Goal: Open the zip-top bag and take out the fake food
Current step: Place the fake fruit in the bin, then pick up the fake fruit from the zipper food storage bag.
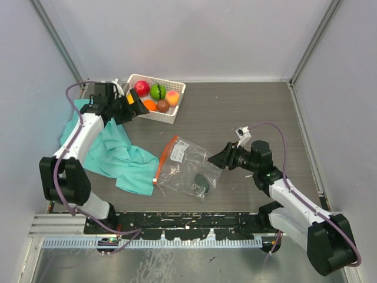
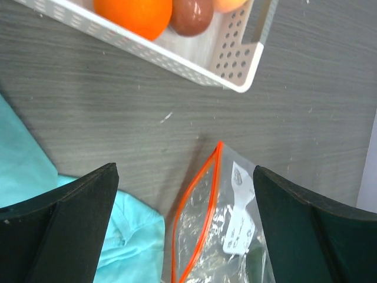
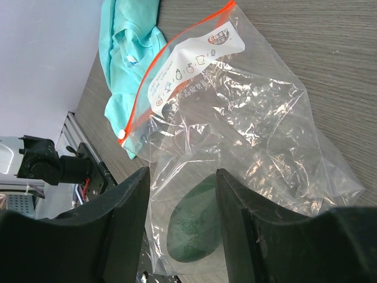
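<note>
The zip-top bag lies flat in the middle of the bench. Its orange zipper edge is toward a teal cloth, and one dark green fake fruit sits inside. The right gripper is at the bag's right edge, jaws partly apart and gripping nothing. The left gripper hangs beside the white basket of other fake fruits, jaws wide apart.
</note>
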Action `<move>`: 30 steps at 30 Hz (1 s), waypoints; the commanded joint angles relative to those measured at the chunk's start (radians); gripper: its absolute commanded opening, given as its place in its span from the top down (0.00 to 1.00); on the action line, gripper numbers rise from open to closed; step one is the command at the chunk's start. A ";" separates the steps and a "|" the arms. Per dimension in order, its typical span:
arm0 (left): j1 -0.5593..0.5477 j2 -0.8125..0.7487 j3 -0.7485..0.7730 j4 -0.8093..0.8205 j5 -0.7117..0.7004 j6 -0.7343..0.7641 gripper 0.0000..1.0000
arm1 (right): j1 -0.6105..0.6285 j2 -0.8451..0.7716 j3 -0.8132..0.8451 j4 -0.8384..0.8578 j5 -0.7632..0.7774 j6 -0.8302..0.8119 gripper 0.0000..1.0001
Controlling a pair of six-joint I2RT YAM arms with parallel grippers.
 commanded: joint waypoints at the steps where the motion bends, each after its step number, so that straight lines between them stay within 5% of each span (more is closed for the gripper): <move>1: 0.003 -0.173 -0.111 0.095 0.054 0.052 0.02 | -0.001 -0.035 0.000 0.004 -0.022 -0.013 0.46; 12: 0.003 -0.610 -0.406 0.125 0.070 0.086 0.02 | -0.001 -0.056 0.006 -0.017 -0.048 -0.015 0.46; 30: 0.003 -0.891 -0.803 0.280 0.332 -0.131 0.02 | 0.040 -0.038 0.065 -0.011 -0.083 -0.010 0.45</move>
